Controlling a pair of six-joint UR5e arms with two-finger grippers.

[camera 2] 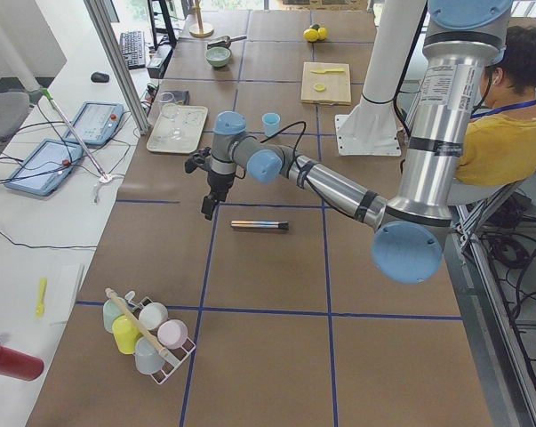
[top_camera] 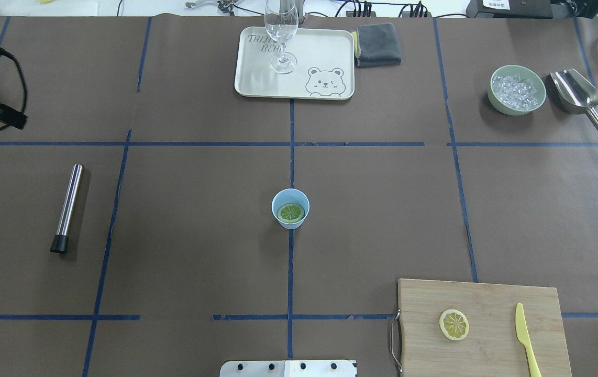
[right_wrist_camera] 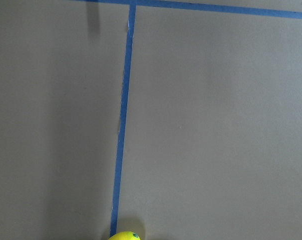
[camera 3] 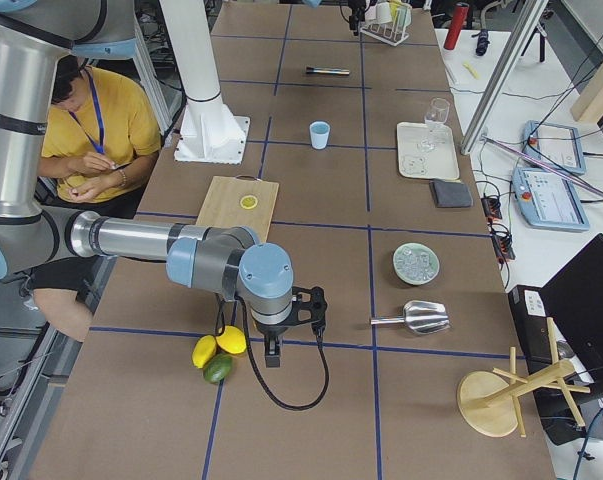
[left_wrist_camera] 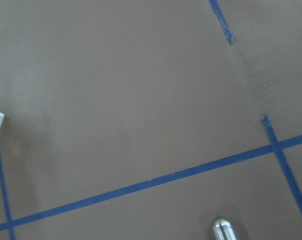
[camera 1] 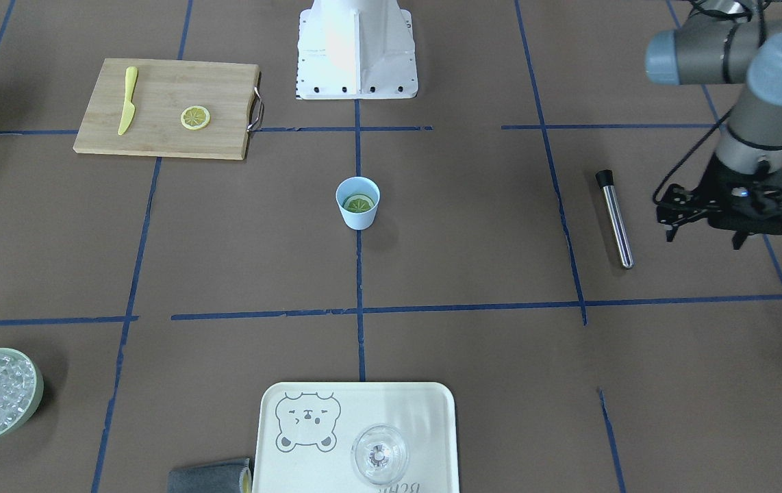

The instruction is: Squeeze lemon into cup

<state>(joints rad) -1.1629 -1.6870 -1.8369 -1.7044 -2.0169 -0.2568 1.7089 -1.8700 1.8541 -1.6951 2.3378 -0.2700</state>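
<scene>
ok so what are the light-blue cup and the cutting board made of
Small light-blue tapered cup: probably plastic, matte; even colour, no glints. Rectangular tan cutting board: looks like bamboo or wood, dull finish; pale grain strips show, with a shiny metal handle at one end.

cup (top_camera: 289, 192) alone mid-table, mouth open upward, cutting board (top_camera: 487, 303), tray (top_camera: 325, 47), steel rod (top_camera: 67, 207) well apart

- Centre table: plain light-blue cup (camera 1: 358, 220); the lemon (top_camera: 290, 212) inside is yellow-green with a pale spoked segment pattern.
- Brown table (top_camera: 173, 235) carries a blue tape grid.
- Far tray (top_camera: 257, 73): cream, grey bear drawing.
</scene>
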